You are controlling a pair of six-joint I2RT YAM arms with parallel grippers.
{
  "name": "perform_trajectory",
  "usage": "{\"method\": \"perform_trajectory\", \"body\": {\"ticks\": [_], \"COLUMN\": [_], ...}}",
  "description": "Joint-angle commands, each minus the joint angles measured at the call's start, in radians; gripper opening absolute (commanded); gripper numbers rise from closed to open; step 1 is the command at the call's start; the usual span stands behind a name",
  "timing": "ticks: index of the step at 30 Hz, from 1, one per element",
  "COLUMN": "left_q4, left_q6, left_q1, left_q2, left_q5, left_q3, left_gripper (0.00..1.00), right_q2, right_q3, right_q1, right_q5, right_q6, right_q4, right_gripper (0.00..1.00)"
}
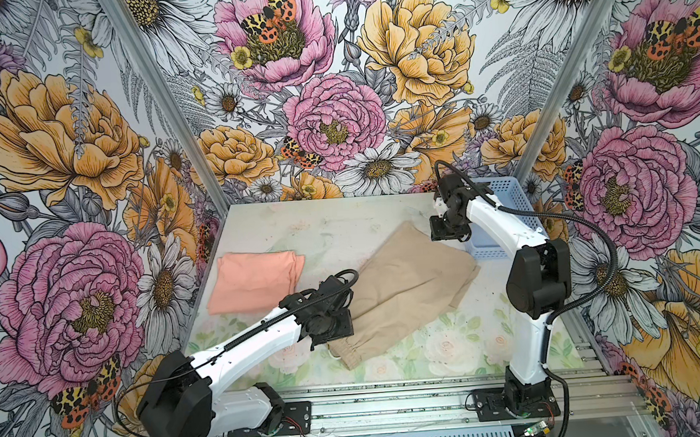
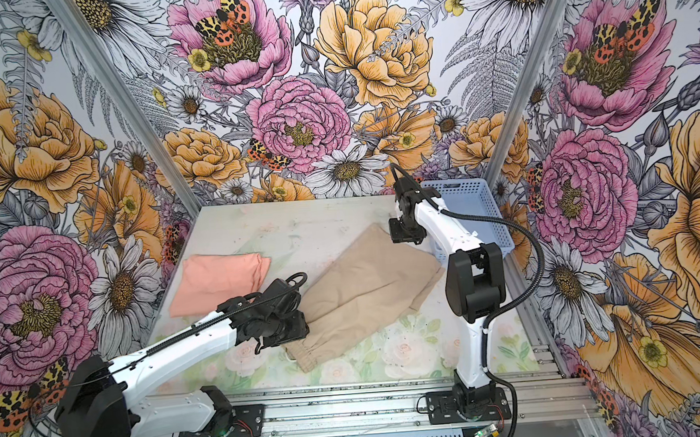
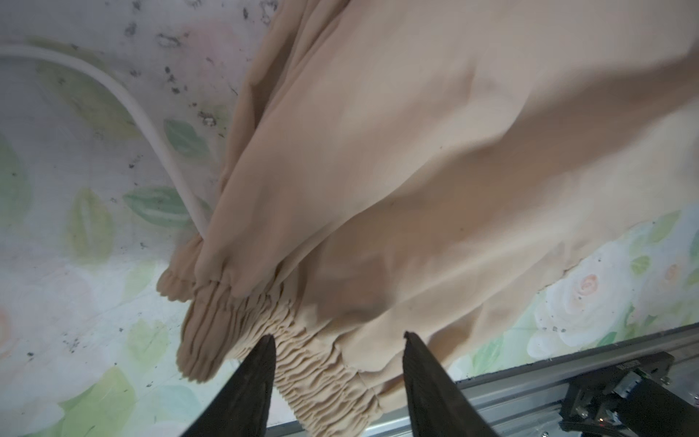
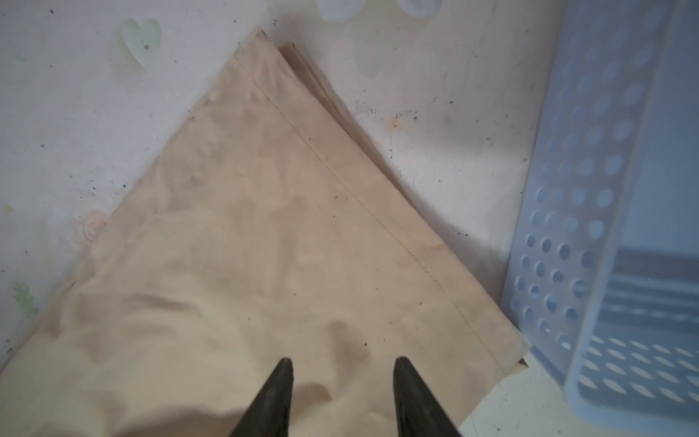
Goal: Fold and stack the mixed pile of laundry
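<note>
In both top views, the peach T-shirt lies folded on the left side of the table. The beige garment lies flat in the middle of the table. It slants from the near edge up toward the blue basket in the far right corner. The left arm reaches over the near end of the beige garment. The right arm bends over its far end, next to the basket. From above, the black wrists hide the fingers, so these views cannot tell if they are apart or together. Only these views show the peach T-shirt.

The left wrist view shows more. The left gripper has its two dark fingers spread apart, and they hold nothing. The bunched waistband of the beige garment lies under the gap. A white drawstring curls out from the cloth onto the table. From above, only a tiny bit of it shows.

In the right wrist view, the right gripper also has its fingers apart and holds nothing. Below it lies a flat corner of the beige garment, with a stitched hem and more layers peeking out at the edge. The basket, with its round holes, stands just beside that corner.
</note>
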Motion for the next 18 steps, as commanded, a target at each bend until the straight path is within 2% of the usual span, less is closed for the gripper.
{"method": "perform_trajectory", "body": {"ticks": [1, 9, 18], "left_q4": [0.047, 0.036, -0.051], "left_q6": [0.016, 0.165, 0.337], "left_q1": [0.027, 0.151, 0.251], "left_q2": [0.038, 0.210, 0.381], "left_q5": [-0.001, -0.041, -0.191], "left_q3": [-0.011, 0.041, 0.233], "left_gripper": [0.52, 0.44, 0.41], "right_q2": [-0.036, -0.081, -0.197], "right_q3": [-0.130, -0.349, -0.587], "right_q1": [-0.010, -0.027, -0.005], "right_q5": [0.006, 0.004, -0.019], "right_q6": [0.024, 0.045, 0.105], "right_q4": [0.114, 0.194, 0.209], "right_gripper": [0.43, 0.40, 0.40]}}
